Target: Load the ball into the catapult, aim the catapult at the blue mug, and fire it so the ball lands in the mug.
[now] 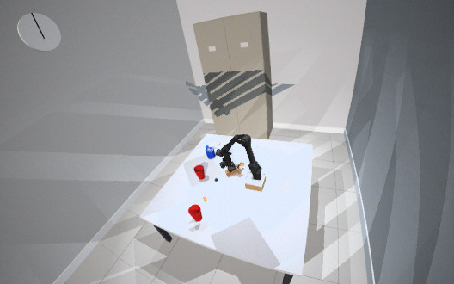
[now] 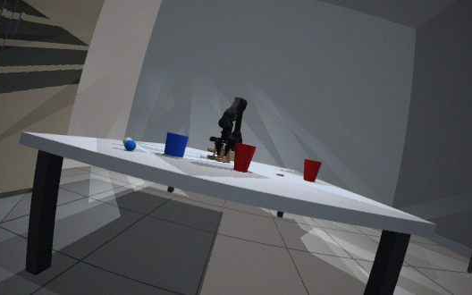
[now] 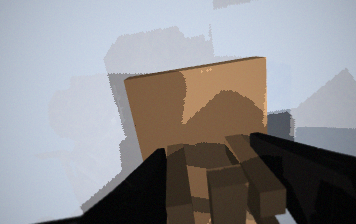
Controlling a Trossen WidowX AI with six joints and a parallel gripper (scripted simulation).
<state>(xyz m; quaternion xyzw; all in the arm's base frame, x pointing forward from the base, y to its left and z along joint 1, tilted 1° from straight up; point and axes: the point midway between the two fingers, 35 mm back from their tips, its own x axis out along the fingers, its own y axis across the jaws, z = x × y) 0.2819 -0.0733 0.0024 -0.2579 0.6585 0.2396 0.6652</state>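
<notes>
Jaws pinching the upright wooden bars of the catapult, one finger on either side. Best to keep the squeeze even and square to the bars, then turn the frame slowly toward the blue mug, base flat on the bench, probably no lifting, with no knock to the throwing arm. Likely slip or skew if gripped only by the tips. Beyond the catapult, a red cup nearby, to be left alone. Hard to make out: which ball is meant, with a blue ball and a pale ball beyond the blue mug from the catapult, and a small dark ball near it. Cut off in the wrist view: lower end of the bars; cannot tell whether loaded.
</notes>
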